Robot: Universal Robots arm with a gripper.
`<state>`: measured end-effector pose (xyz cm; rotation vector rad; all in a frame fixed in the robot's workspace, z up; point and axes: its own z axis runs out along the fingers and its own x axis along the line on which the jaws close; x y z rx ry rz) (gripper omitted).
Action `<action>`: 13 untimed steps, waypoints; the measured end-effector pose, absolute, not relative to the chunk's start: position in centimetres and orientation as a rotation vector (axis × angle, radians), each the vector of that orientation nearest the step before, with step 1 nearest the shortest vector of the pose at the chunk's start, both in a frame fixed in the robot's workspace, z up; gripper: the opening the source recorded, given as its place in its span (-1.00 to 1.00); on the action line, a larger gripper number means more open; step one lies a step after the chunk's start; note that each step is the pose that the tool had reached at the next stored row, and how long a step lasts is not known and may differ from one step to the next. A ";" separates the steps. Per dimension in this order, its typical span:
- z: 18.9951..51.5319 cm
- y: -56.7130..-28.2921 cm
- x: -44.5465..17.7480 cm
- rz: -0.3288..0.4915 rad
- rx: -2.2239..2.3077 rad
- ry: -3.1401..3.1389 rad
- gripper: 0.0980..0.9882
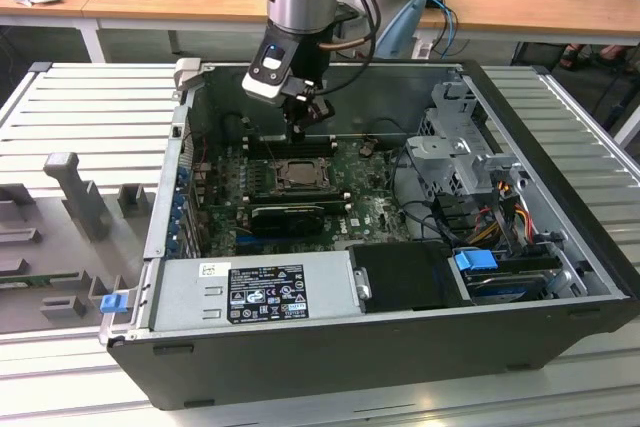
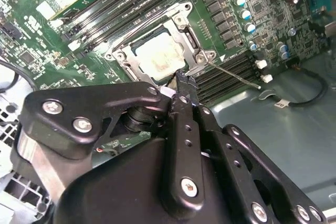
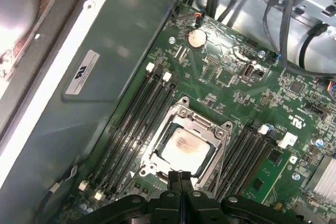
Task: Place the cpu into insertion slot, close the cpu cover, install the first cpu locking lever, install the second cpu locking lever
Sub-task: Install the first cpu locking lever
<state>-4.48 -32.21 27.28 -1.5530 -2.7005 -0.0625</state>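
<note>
The cpu [image 3: 184, 148] sits flat in the insertion slot [image 2: 140, 44], the cpu cover [image 3: 202, 120] shut over its edges, apparently clamping it; one thin locking lever [image 2: 233, 73] juts free from a corner. The tool [image 3: 180, 173] hangs at the cover's edge, clenched on nothing, likely so its joined tips serve as a narrow pusher.

Long black memory slots [image 3: 137, 116] run just beside the gripper [image 3: 180, 174], on both its sides. A round coin battery [image 3: 197, 37] sits farther off. The labelled power supply [image 1: 262, 292] and metal drive cage [image 1: 452, 145] lie well apart from it.
</note>
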 end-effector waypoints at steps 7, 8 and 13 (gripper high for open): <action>27.3 -32.2 -4.5 -0.061 -1.461 -2.750 -0.98; 27.3 -32.2 -4.5 -0.061 -1.438 -2.762 -0.98; 27.3 -32.2 -4.5 -0.060 -1.335 -2.813 -0.98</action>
